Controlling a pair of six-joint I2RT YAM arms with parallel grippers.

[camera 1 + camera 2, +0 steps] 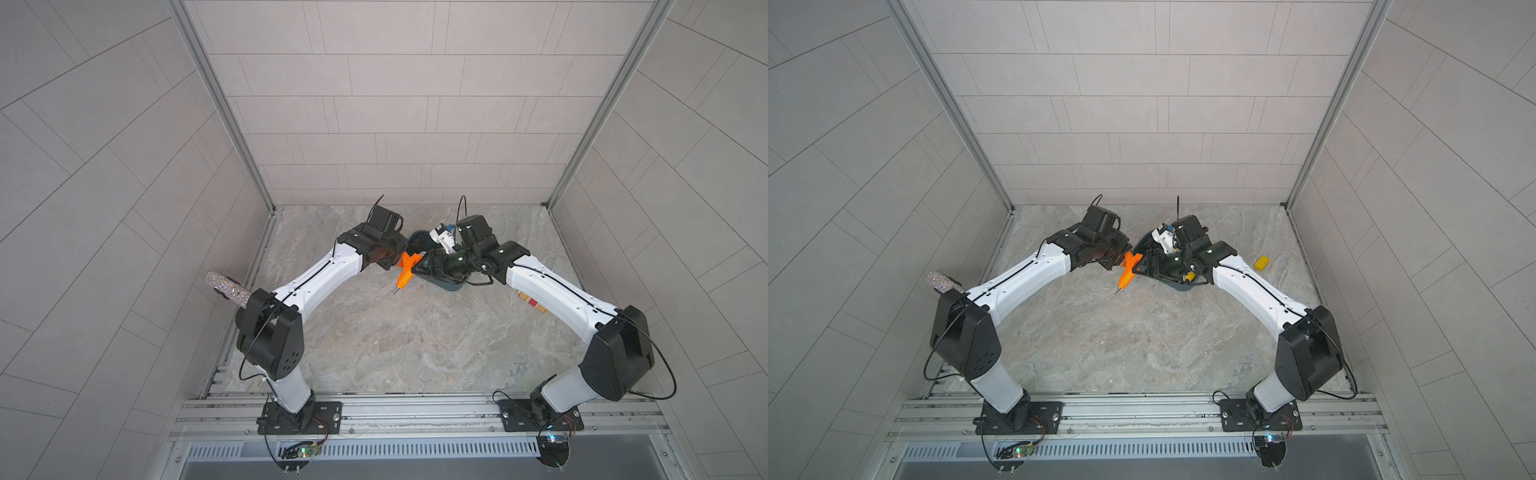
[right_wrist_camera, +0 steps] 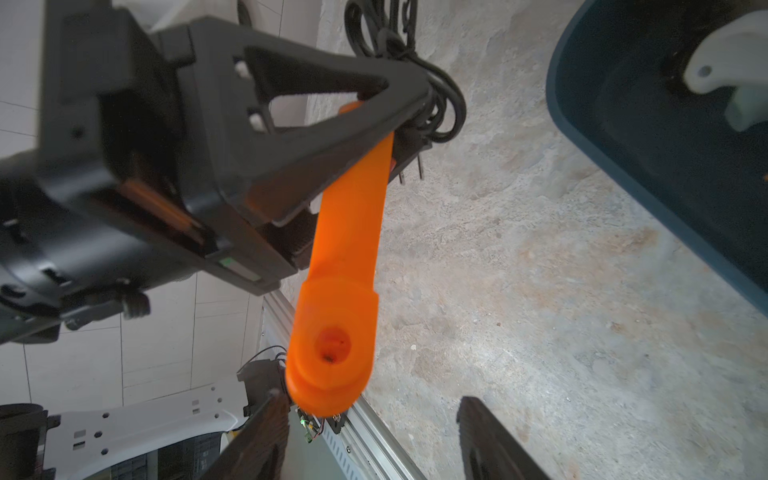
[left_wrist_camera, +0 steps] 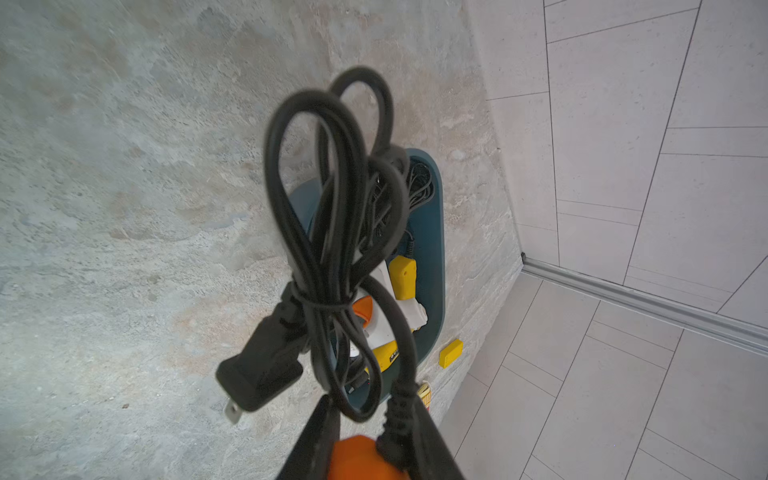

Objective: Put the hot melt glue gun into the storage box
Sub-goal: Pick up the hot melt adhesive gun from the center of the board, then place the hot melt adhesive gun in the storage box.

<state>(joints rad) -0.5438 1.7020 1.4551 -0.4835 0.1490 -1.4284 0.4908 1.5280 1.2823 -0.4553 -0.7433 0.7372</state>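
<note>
The left tool [image 2: 386, 124] is clamped on the grip of the hot melt glue gun [image 1: 405, 270], a bright orange plastic body with a thin metal nozzle, a round feed hole in its back end and a black cord [image 3: 328, 216] bundled and tied. It hangs above the table [image 1: 374, 340], just beside the dark teal storage box [image 3: 436, 249], which holds a white and yellow glue gun [image 3: 380, 332]. The right tool [image 2: 374, 440] has its jaws apart near the orange gun's back end, seemingly not touching it.

Yellow block [image 1: 1261, 262] on marbled tabletop [image 1: 1142, 340]; glittery cylinder [image 1: 226, 286] at tabletop edge; red-yellow striped piece [image 1: 531, 302] near block.
</note>
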